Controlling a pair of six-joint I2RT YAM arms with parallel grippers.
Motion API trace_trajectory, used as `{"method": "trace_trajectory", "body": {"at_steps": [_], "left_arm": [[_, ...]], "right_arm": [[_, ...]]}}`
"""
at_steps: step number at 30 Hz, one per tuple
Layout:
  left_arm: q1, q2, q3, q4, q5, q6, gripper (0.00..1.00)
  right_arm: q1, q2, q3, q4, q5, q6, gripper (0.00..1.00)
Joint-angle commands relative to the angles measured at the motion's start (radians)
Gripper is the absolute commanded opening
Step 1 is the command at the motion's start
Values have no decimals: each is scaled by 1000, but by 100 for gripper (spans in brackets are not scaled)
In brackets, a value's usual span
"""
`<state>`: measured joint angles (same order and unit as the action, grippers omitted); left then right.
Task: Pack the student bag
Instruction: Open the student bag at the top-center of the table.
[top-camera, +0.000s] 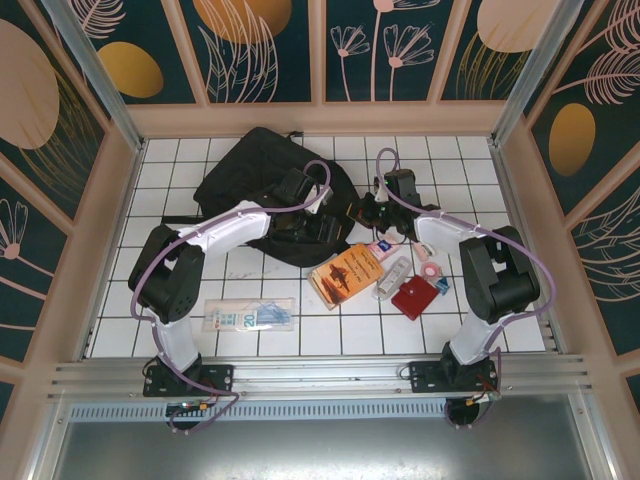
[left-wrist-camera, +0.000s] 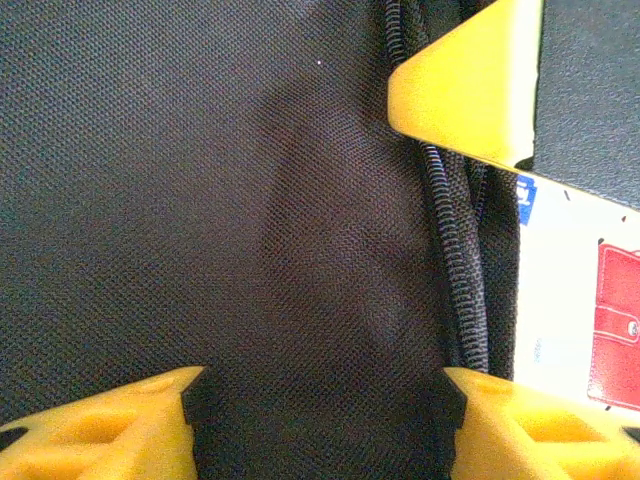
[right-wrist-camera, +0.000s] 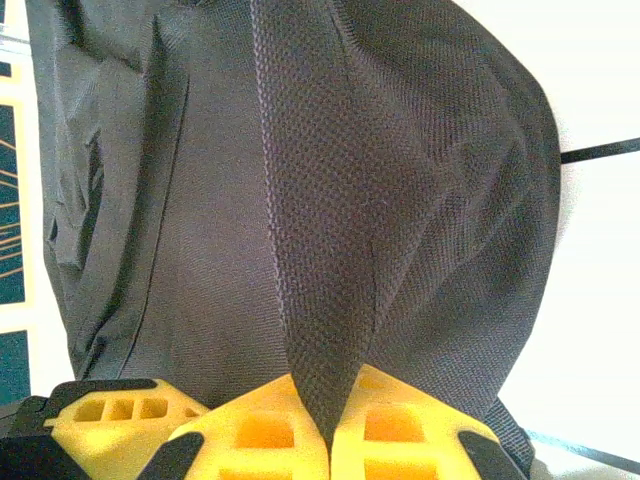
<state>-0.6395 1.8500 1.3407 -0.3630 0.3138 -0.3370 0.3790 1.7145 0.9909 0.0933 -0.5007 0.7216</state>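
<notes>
A white desk (top-camera: 180, 170) ruled in a dark grid carries a black bag (top-camera: 250, 170) at its far middle. Nearer and to the right lie an orange book (top-camera: 347, 273), a clear case (top-camera: 392, 278) just beside it, a red wallet (top-camera: 413, 297) and a pink roll (top-camera: 430, 270). A clear pouch (top-camera: 250, 315) lies at the near left.

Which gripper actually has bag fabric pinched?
The right gripper: its jaws are shut on a fold of the student bag. The left gripper hovers open over the fabric, pinching nothing.
</notes>
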Motion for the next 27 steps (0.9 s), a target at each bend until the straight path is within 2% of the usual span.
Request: {"method": "trace_trajectory", "body": {"at_steps": [1, 10, 18, 21, 25, 27], "left_arm": [[5, -26, 16, 4, 1, -12, 61], [11, -59, 4, 60, 9, -93, 60], [12, -78, -56, 113, 4, -131, 60], [12, -83, -64, 114, -5, -129, 60], [15, -100, -76, 107, -34, -117, 59], [22, -104, -83, 107, -39, -117, 59]], "right_arm": [[-2, -43, -46, 93, -59, 14, 0], [-26, -131, -225, 533, -217, 182, 0], [-29, -115, -279, 744, -291, 268, 0], [-28, -115, -287, 759, -284, 276, 1], [-27, -124, -287, 698, -266, 244, 20], [-28, -130, -290, 667, -254, 225, 24]]}}
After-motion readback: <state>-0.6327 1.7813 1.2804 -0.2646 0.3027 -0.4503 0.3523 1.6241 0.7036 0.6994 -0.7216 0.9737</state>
